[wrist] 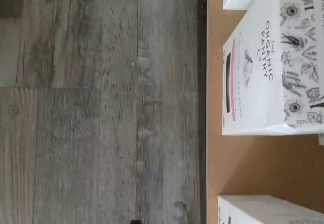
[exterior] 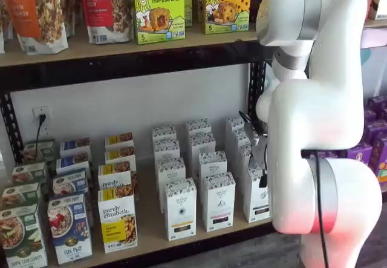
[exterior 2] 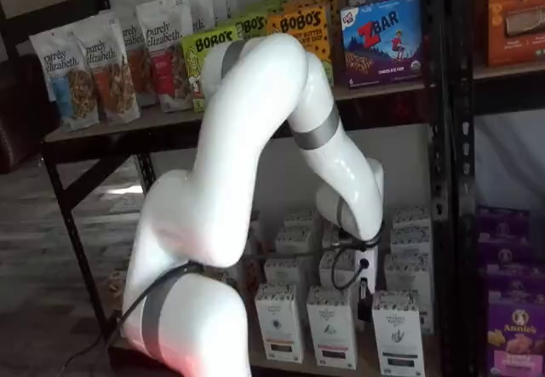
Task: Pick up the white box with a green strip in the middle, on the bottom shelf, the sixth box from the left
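Note:
The white box point(exterior: 256, 196) stands at the front of the bottom shelf point(exterior: 151, 235), the rightmost of three front white cartons, half hidden by my arm; it also shows in a shelf view point(exterior 2: 397, 333). My gripper point(exterior: 263, 174) hangs just in front of and above it. Only dark fingers seen side-on show, also in a shelf view point(exterior 2: 366, 302), so no gap can be judged. The wrist view shows a white Organic Pantry carton point(wrist: 263, 77) with a dark strip edged in pink, on the pale board point(wrist: 253, 163) behind the black rail point(wrist: 202, 107). I cannot tell if it is the same box.
More white cartons stand in rows behind and left of it point(exterior: 180, 209) point(exterior: 217, 200). Purely elizabeth boxes point(exterior: 118, 219) and cereal boxes point(exterior: 69, 228) fill the left. A black upright point(exterior: 257, 80) and purple boxes point(exterior: 375, 147) are at the right. Wood floor point(wrist: 101, 107) lies below.

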Tool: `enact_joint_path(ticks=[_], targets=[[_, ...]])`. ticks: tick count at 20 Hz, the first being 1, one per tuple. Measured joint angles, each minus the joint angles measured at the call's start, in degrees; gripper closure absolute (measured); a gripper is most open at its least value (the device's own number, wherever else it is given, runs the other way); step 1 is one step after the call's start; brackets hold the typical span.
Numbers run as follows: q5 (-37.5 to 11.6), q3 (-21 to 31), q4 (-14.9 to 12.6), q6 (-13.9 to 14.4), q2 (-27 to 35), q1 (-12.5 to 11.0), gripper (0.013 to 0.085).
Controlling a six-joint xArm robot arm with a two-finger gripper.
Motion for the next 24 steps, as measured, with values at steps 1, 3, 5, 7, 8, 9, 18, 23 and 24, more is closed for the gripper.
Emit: enact_joint_path(ticks=[1,3,5,7,8,9,18,23,24], targets=[[0.27,-0.47,-1.76,1.57,0.33,-0.02,0.0130],[1.01,-2.58,-4.93,4.54,2.02,0.03,0.0130],[1.43,-4.26,-5.56,5.29,3.44,0.21,0.0130],[1.21,-5.68,-4.15,4.20,4.75,0.38,0.0130],[1.16,-6.44,-2.98,3.21,5.39,0.41,0.0130],[1.10,-7.28,-2.05,2.37,6.02,0.39,0.0130],[0.78,-16.71,-4.71,4.39,13.94,-0.09,0.0130],[0.84,-21.58,-7.87,7.11,18.14,-0.22,0.0130],[0.77,-22.11,-8.40,7.55,18.65,-0.23,0.0130]])
